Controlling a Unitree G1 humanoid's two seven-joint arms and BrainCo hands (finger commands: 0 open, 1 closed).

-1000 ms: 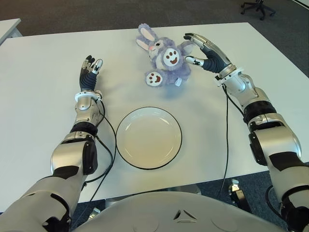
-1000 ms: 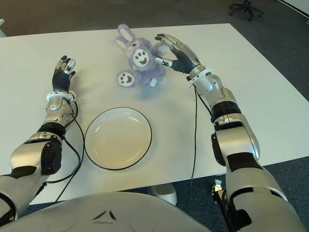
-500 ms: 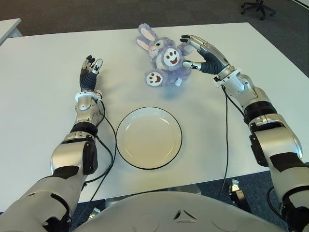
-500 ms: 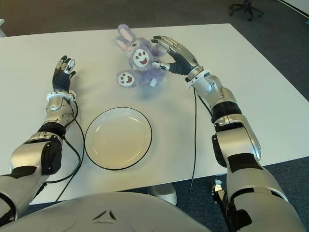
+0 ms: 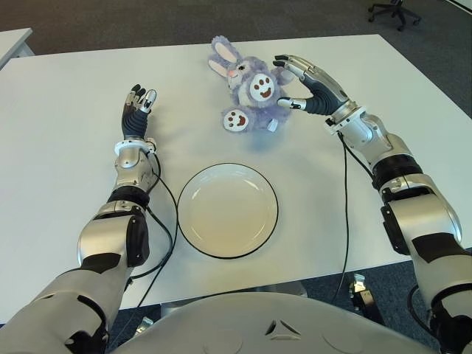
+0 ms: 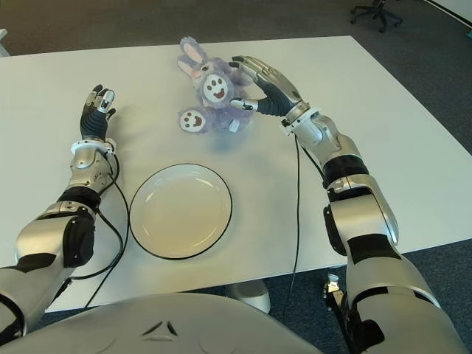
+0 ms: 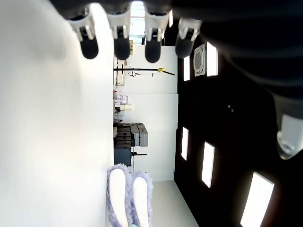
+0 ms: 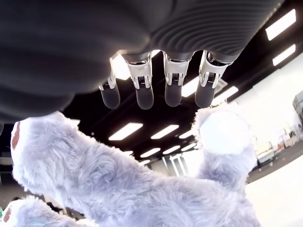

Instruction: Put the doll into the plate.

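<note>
Purple doll point(image 5: 251, 94) awaits my grasp.
My right hand point(image 5: 310, 81) cups it, fingers spread, not clamped; left hand point(image 5: 136, 110) idle, open, beside plate point(image 5: 227, 210).

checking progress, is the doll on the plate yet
No, the doll lies on the table beyond the empty plate, with the open right hand beside it.

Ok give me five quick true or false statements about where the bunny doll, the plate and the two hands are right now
1. The doll lies inside the plate. False: it lies on the table, beyond the plate.
2. The right hand is open beside the doll. True.
3. The left hand holds the doll. False: it holds nothing.
4. The plate has nothing in it. True.
5. The plate's rim is red. False: it is dark.
</note>
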